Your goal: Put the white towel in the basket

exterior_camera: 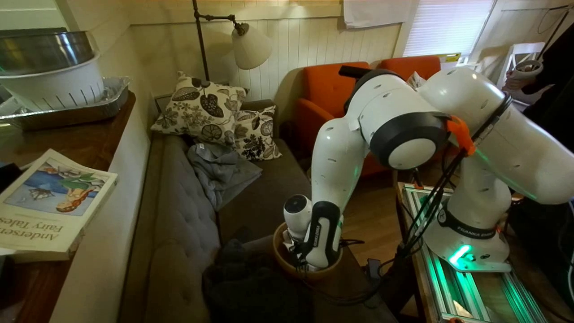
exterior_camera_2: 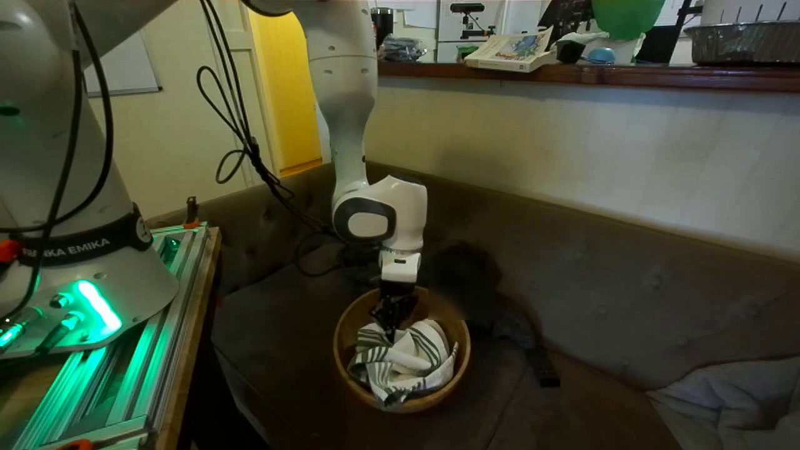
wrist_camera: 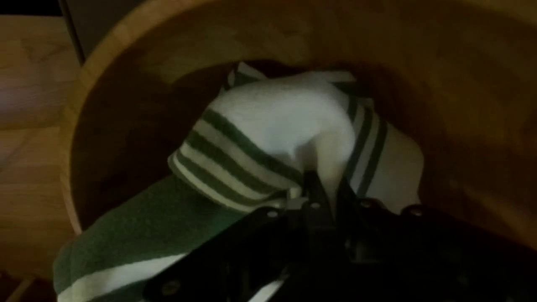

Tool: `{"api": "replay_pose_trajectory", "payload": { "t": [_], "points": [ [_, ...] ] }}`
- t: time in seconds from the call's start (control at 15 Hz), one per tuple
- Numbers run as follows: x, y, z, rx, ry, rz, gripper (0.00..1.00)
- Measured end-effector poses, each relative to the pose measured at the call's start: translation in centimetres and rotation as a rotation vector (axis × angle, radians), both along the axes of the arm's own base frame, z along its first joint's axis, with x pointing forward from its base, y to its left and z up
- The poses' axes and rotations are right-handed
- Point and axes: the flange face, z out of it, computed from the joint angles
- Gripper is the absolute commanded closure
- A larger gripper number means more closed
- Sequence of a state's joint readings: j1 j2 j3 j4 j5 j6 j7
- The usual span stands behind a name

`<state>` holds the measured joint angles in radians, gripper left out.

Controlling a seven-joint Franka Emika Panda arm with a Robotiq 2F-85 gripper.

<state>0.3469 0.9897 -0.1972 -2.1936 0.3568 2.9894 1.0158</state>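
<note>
The white towel with green stripes [exterior_camera_2: 409, 356] lies bunched inside a round wooden bowl-like basket [exterior_camera_2: 339, 353], seen in an exterior view. My gripper [exterior_camera_2: 391, 328] points down into the basket over the towel's far part. In the wrist view the black fingers [wrist_camera: 326, 180] are close together with a white fold of the towel [wrist_camera: 289, 113] pinched between them. A green part of the towel runs toward the lower left, near the basket's rim [wrist_camera: 69, 147]. In an exterior view the arm hides most of the towel inside the basket [exterior_camera: 280, 255].
The basket stands on a brown couch [exterior_camera_2: 281, 375]. A dark bundle [exterior_camera: 251, 287] and a remote-like object [exterior_camera_2: 544, 367] lie beside it. A grey blanket [exterior_camera: 224, 168] and patterned pillows [exterior_camera: 206, 110] are farther along. Loose cables [exterior_camera_2: 250, 147] hang by the arm.
</note>
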Motion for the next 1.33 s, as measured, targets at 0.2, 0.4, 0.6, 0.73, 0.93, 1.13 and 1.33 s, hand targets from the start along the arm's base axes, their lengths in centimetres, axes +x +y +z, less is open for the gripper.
{"api": "replay_pose_trajectory", "payload": {
  "t": [0.2,0.4,0.6,0.73,0.93,1.13,1.33],
  "points": [
    [0.9,-1.0,-0.3,-0.004,0.05,-0.076,0.4],
    [1.6,-1.8,0.8,0.012,0.123,-0.13,0.18],
    [2.4,-1.8,3.6,0.074,0.183,-0.117,0.01],
    [3.0,-2.0,6.2,0.106,0.196,-0.017,0.0],
    [3.2,-2.7,10.3,0.117,0.198,0.151,0.0],
    [2.6,-3.1,14.6,0.121,0.182,0.317,0.0],
    [2.2,-3.2,19.1,0.125,0.141,0.47,0.0]
  ]
}}
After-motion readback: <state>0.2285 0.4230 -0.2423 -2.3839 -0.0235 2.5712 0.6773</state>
